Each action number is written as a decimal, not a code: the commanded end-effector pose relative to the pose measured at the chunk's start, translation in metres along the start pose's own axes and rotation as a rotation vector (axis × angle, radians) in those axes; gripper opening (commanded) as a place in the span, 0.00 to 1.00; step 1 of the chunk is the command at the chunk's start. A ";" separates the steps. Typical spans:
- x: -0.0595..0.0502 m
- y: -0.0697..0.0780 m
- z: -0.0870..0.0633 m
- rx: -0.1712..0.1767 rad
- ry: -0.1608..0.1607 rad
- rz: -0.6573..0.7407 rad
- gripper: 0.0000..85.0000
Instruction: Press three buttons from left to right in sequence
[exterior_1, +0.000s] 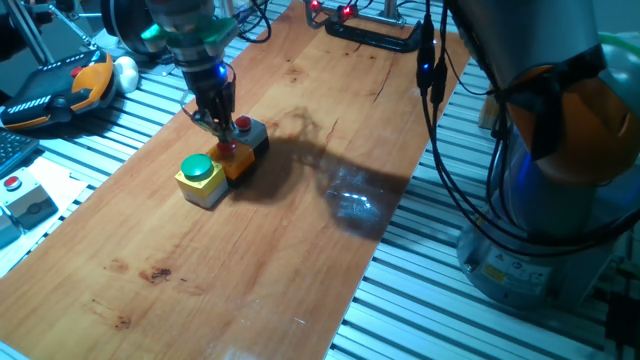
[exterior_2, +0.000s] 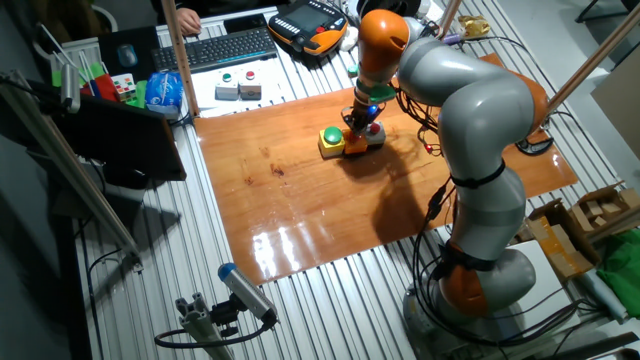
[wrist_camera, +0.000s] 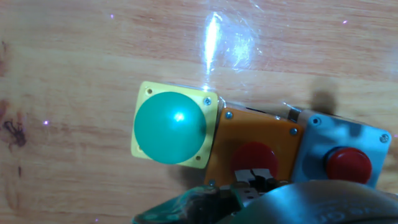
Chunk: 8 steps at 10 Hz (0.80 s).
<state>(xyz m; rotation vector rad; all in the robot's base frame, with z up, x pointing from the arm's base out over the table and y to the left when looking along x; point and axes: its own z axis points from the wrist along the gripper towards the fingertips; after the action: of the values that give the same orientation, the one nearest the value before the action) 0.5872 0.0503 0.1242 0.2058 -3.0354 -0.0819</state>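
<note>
The three buttons sit touching in a row toward the far end of the wooden surface (exterior_1: 300, 200): the green button (exterior_1: 198, 167), then the orange-boxed red button (wrist_camera: 255, 157), then the grey-boxed red button (wrist_camera: 348, 163). The end effector (exterior_1: 222, 135) is down over the middle one, so the second press looks to be in hand. Next it would need to lift and shift along the row to the grey box. The fingertips are closed, but cut off in the hand view and blurred elsewhere, so I cannot tell whether they are in contact.
</note>
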 end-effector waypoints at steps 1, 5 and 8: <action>-0.001 -0.001 0.004 0.000 -0.001 -0.004 0.01; -0.003 -0.002 0.018 -0.011 -0.010 -0.012 0.01; -0.004 -0.003 0.026 -0.013 -0.019 -0.016 0.01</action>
<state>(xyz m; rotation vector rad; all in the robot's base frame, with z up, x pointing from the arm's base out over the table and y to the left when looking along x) 0.5905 0.0496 0.1014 0.2307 -3.0569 -0.1059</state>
